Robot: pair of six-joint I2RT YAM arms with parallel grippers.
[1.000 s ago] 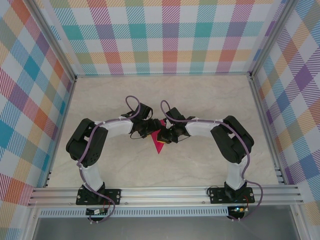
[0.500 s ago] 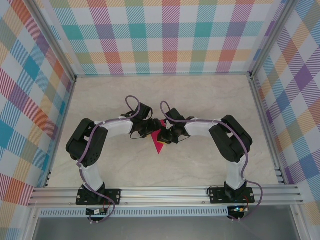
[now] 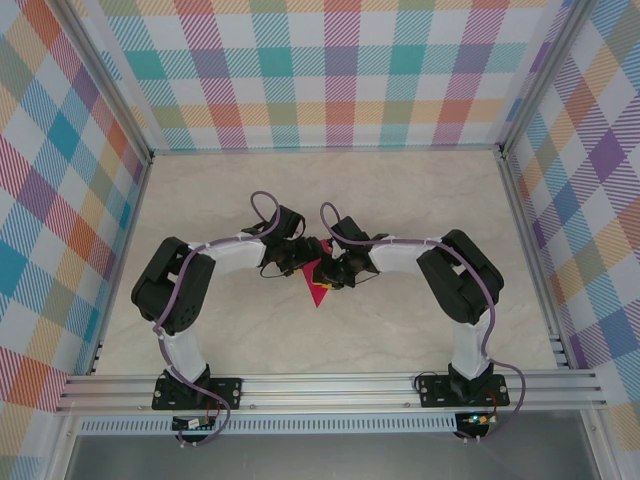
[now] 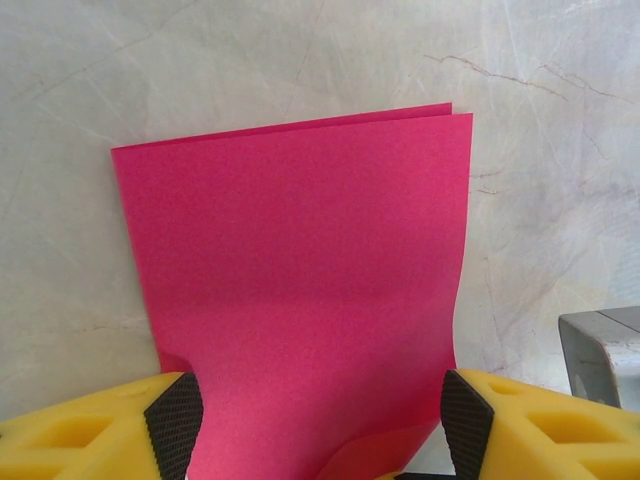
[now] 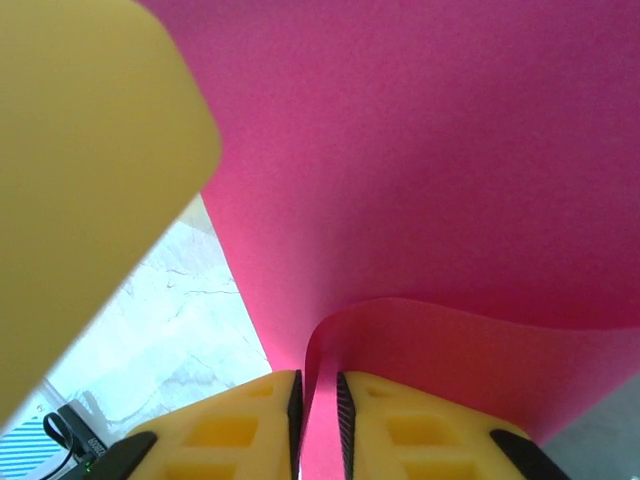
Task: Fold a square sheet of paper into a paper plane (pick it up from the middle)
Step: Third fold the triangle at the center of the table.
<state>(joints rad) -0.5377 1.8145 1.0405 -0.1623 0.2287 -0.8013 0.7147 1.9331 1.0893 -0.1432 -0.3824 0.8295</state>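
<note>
Seen from above, two arms meet at the centre of the marbled worktop (image 3: 400, 200). The left gripper (image 3: 303, 262) sits at 10 o'clock of the magenta sheet of paper (image 3: 319, 292) and the right gripper (image 3: 329, 272) at 2 o'clock. The sheet's sharp corner points to 6 o'clock, and its upper part is hidden beneath the two heads.

In the left wrist view, the sheet of paper (image 4: 300, 280) lies folded on the worktop (image 4: 550, 150), its doubled edge toward 12 o'clock. The left gripper (image 4: 320, 430) has its yellow, black-padded fingers (image 4: 175, 435) spread wide at 7 and 5 o'clock. They flank the sheet without clamping it, and its near edge curls up between them.

In the right wrist view, the right gripper (image 5: 318, 400) at 6 o'clock has its fingers (image 5: 230, 430) almost together, with a raised fold of the sheet of paper (image 5: 450, 150) caught in the narrow slot. A blurred yellow shape (image 5: 90, 180) looms at 10 o'clock, and a strip of worktop (image 5: 190, 330) shows at 7 o'clock.
</note>
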